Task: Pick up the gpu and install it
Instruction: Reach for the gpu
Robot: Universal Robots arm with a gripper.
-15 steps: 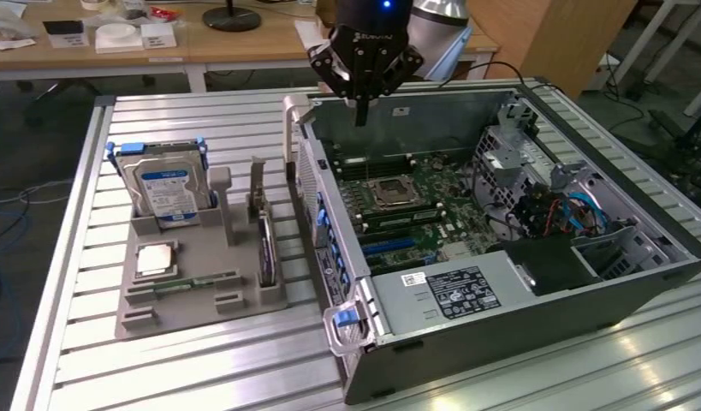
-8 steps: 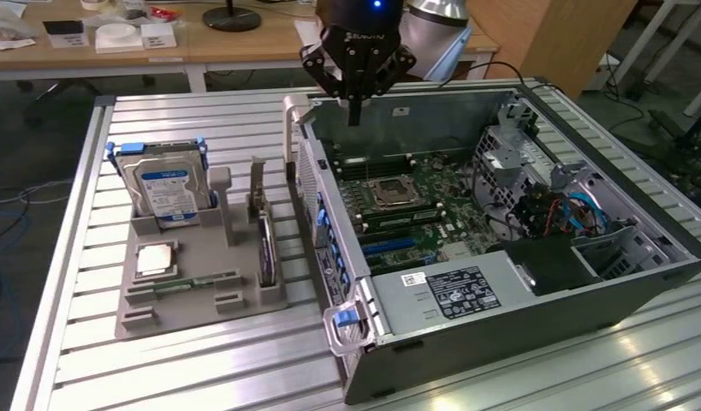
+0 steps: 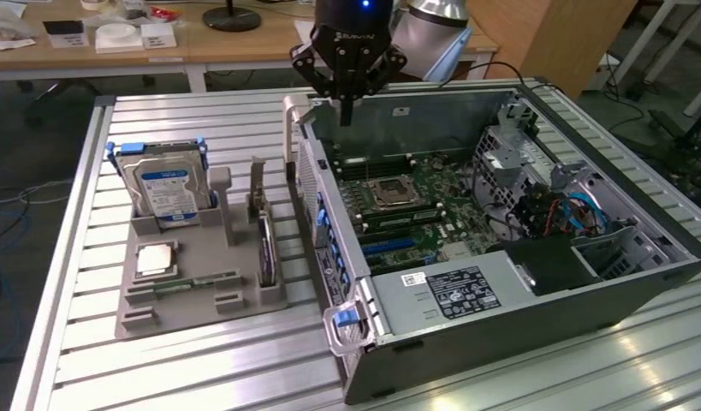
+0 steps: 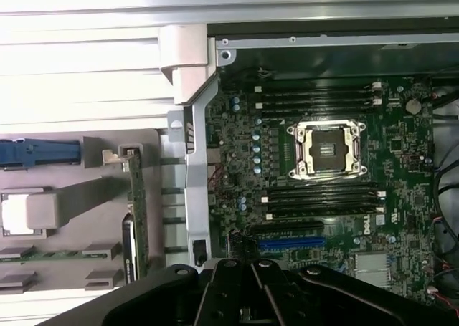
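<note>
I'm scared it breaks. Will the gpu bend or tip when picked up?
Probably stiff: the gpu is a flat board with a metal bracket. It stands on edge in the holder, so nudged sideways it may tip.

pincer (image 3: 347, 118): matt black, a blue light above it; gpu (image 3: 267, 250): black card with a silvery bracket; holder (image 3: 202, 301): plain light grey; hard drive (image 3: 168, 190): silver body, blue-and-white label, blue side rails; processor chip (image 3: 156, 257): pale silver; memory stick (image 3: 197, 281): green; desk (image 3: 156, 368): silvery metal, ribbed in parallel stripes; computer case (image 3: 579, 291): dark grey outside, paler grey metal inside; sticker (image 3: 455, 288): white with black print; latch (image 3: 343, 318): blue; motherboard (image 4: 237, 161): dark green, dotted with small silver and blue parts, black memory slots; expansion slot (image 4: 290, 243): blue; processor socket (image 4: 326, 148): silver frame, dark centre; cables (image 3: 579, 210): blue and orange
</note>
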